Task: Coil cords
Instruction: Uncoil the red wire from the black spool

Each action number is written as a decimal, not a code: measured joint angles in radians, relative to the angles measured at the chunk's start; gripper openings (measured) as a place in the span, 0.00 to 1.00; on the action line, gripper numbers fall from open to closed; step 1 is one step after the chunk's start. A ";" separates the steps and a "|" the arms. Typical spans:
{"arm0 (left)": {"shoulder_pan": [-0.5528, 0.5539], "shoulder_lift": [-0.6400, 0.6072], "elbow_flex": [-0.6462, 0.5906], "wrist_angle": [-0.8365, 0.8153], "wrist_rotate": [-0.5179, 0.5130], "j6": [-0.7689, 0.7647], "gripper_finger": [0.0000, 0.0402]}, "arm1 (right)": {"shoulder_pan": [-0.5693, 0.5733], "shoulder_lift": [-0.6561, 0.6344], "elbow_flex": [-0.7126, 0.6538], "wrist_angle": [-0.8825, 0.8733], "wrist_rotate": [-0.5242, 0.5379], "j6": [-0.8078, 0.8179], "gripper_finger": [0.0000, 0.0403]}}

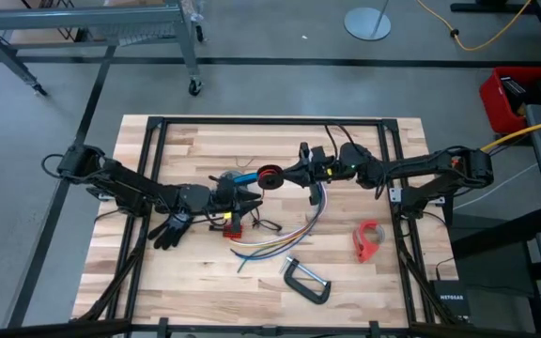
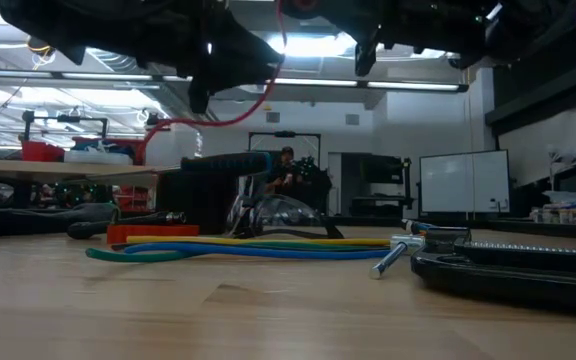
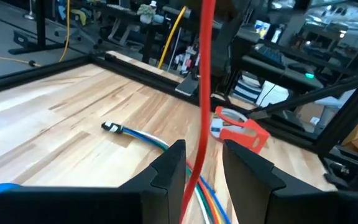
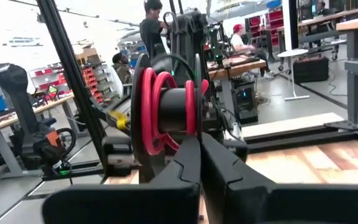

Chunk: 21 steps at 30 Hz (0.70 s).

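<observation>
- Here, the right end effector (image 4: 199, 155) has its fingers closed together, gripping the red cord spool (image 4: 166, 112) at its lower edge; the spool is held up off the table, over the middle and a little toward the far edge.
- The left end effector (image 3: 201, 168) stands partly open, and the red cord (image 3: 205, 74) runs straight through the gap between its fingers (image 3: 173, 165) without being pinched, so far as the left wrist view shows.
- In the high view the left end effector (image 1: 242, 199) sits just beside the spool (image 1: 270, 176), on the side toward the table's left edge, and the right end effector (image 1: 294, 174) sits on the other side; both are close, but the right one alone has a grip on it.
- The relation that matters: the cord hangs from the spool down past the left fingers toward the table, its long axis near upright, so the left arm is placed to guide the loose length while the right holds the spool. That is my reading, not something shown.
- Below, the bundle of coloured wires (image 1: 280, 239) lies flat near the table's middle, running toward the near edge, apart from both arms.
- Nearby lie a red tape dispenser (image 1: 368, 239), toward the right edge, and a metal clamp (image 1: 306, 282), near the near edge.
</observation>
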 joint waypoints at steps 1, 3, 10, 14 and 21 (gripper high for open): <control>0.000 0.003 0.000 0.001 0.000 0.001 0.24 | 0.000 0.000 0.004 0.000 0.000 0.000 0.00; 0.000 0.018 0.000 0.025 0.000 0.004 0.24 | 0.000 0.000 0.007 -0.001 0.000 0.000 0.00; 0.001 0.035 0.000 0.045 0.000 0.002 0.24 | 0.000 0.000 0.018 -0.008 -0.005 0.000 0.00; 0.001 0.035 0.000 0.049 -0.004 0.001 0.18 | 0.000 0.000 0.018 -0.015 -0.020 0.000 0.00; 0.000 0.035 0.000 0.047 -0.052 -0.019 0.02 | 0.000 0.000 0.018 -0.058 -0.054 0.000 0.00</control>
